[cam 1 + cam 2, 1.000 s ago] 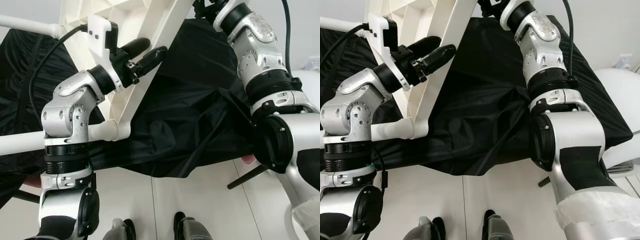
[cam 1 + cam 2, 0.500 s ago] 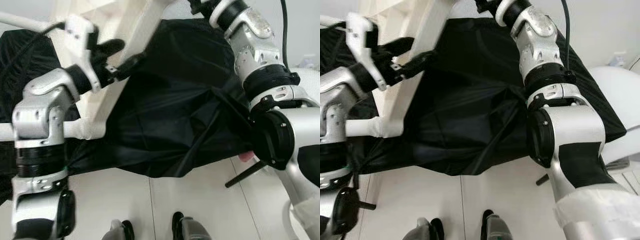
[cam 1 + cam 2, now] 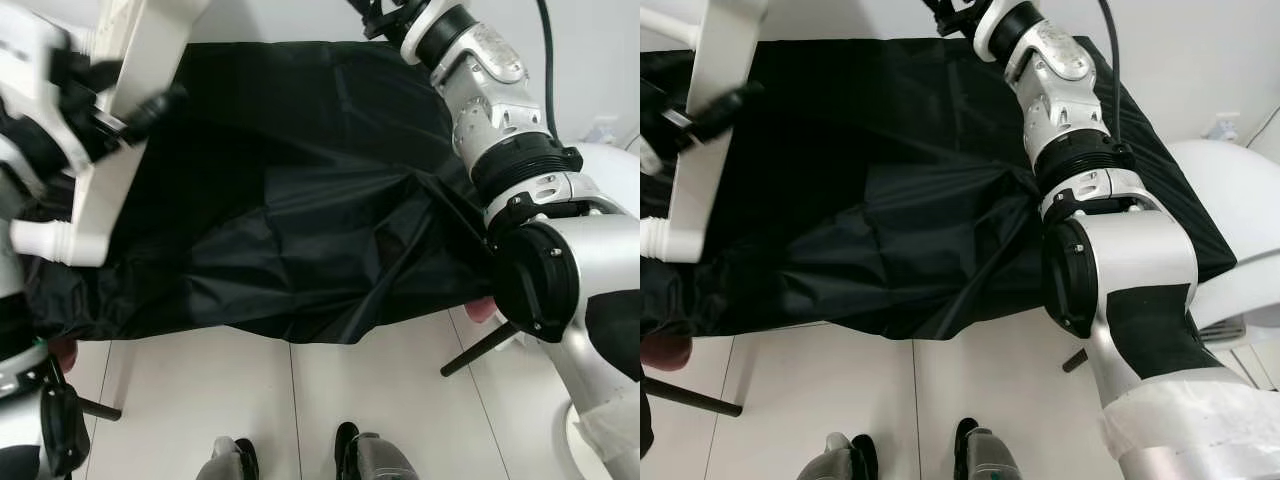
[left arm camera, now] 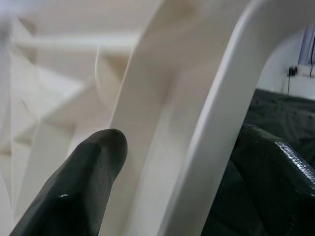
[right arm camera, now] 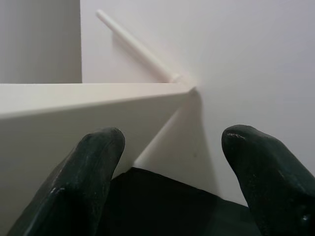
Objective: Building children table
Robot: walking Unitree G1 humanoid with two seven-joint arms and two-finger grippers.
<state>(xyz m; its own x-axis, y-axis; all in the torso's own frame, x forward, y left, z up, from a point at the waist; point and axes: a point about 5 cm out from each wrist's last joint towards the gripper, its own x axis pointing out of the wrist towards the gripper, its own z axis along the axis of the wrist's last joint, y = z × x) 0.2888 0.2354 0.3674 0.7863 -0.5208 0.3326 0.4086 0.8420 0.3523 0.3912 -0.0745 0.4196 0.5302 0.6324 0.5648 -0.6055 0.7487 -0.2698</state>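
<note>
Bright, even room light on the white floor [image 3: 300, 400] and wall, the black cloth [image 3: 300, 200] soaking it up with faint sheen on its creases, motion blur smearing the left arm [image 3: 40, 110], both wrist views soft and close.

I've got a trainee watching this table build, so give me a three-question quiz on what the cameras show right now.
1. True or false: the left gripper has its fingers on either side of the white table frame.
2. What covers the work surface: A red mat, B black cloth, C bare wood?
3. Which arm reaches to the far edge of the cloth?

Key: 1 true. 2 B. 3 The right arm.
</note>
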